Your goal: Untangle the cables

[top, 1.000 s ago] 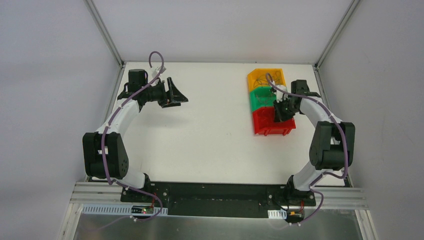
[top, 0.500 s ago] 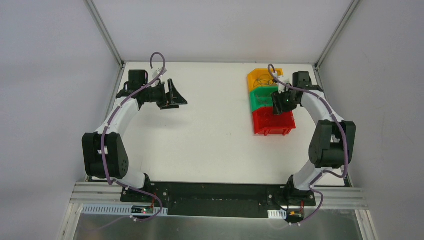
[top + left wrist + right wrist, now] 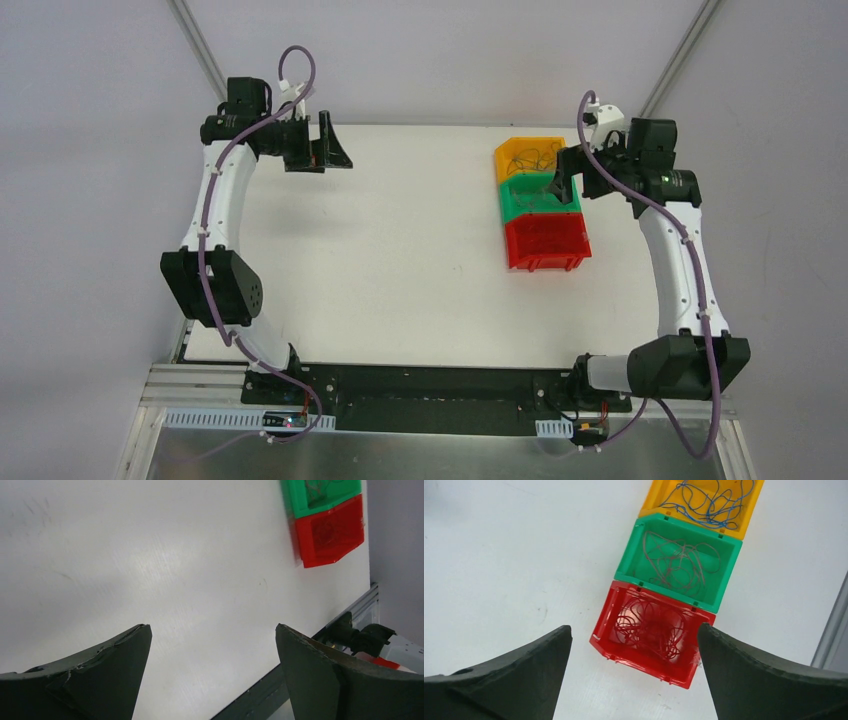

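Cables (image 3: 535,155), thin curly wires, lie in three open plastic bins in touching row on white table (image 3: 400,260), right side: blue cables (image 3: 709,502) in yellow bin (image 3: 651,502), pale cables (image 3: 676,562) in green bin (image 3: 728,575), red cables (image 3: 649,625) in red bin (image 3: 606,622). Right gripper (image 3: 634,627) above bins, jaws wide apart, empty. Left gripper (image 3: 212,627) over table's far left, jaws wide apart, empty.

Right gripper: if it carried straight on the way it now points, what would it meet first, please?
Most likely the red bin and the red cables in it, though depth is unclear.
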### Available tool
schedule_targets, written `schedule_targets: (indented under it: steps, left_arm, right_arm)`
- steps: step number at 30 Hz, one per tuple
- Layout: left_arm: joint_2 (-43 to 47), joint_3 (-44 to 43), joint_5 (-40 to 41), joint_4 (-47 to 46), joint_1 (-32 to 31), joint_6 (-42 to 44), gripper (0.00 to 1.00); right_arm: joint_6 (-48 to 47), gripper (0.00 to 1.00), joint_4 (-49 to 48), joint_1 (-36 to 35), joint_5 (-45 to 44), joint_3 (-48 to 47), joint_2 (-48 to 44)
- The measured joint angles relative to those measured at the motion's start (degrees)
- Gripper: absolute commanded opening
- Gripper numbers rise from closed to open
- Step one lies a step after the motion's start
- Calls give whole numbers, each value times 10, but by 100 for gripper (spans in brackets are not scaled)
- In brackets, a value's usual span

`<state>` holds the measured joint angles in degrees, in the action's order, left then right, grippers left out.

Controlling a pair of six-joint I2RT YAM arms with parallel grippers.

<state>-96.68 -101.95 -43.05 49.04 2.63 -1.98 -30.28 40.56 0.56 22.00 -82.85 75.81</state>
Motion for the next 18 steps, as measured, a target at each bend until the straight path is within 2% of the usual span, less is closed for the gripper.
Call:
schedule_targets:
  steps: [4, 11, 14, 18]
  left_arm:
    - [-8, 20, 41, 43, 0, 1, 99]
    - [0, 185, 83, 63, 0, -5, 99]
    - [7, 222, 93, 63, 0, -7, 99]
    - [24, 225, 98, 56, 0, -10, 99]
  right_arm:
    - [53, 99, -22, 0, 9, 60, -47]
    - [139, 99, -54, 14, 7, 245, -96]
    - [167, 99, -59, 31, 4, 278, -115]
    - [194, 99, -75, 46, 5, 283, -142]
